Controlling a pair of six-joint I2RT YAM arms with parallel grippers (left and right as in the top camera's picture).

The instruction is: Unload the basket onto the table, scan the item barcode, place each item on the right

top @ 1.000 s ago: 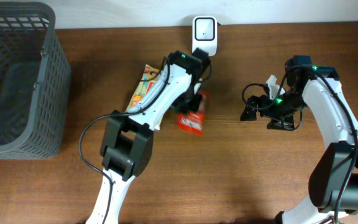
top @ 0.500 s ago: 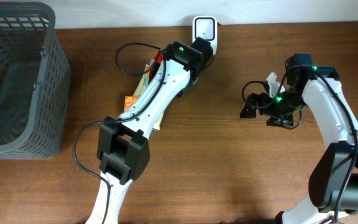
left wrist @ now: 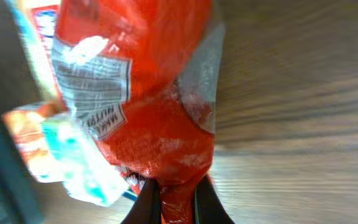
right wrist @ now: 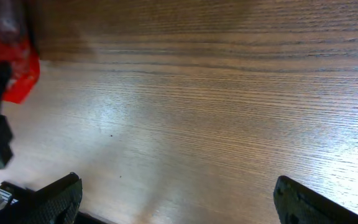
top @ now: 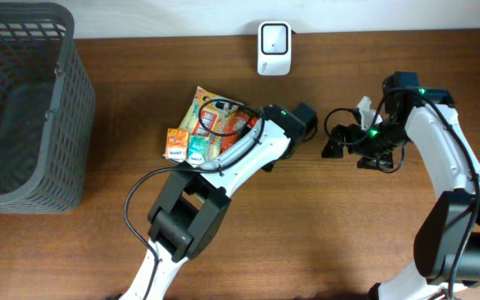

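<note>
In the left wrist view my left gripper (left wrist: 176,208) is shut on the bottom edge of a red snack packet (left wrist: 148,106), the item. The packet has a white printed label (left wrist: 92,81) and no barcode can be made out. From overhead the red packet (top: 223,123) lies partly under the left arm, over a pile of packets. The arm hides the left gripper's fingers there. The white scanner (top: 273,37) stands at the table's back edge, well away from the packet. My right gripper (top: 344,143) hovers open over bare wood to the right, and nothing sits between its fingers (right wrist: 61,196).
An orange packet (top: 176,142), a teal packet (top: 197,148) and a yellow packet (top: 200,102) lie in the pile left of centre. A dark mesh basket (top: 52,108) fills the left end of the table. A black cable (top: 223,107) loops over the pile.
The left arm swung from the scanner at the back down to the middle of the table, by the packet pile, still shut on the red packet. The right arm has not moved.
</note>
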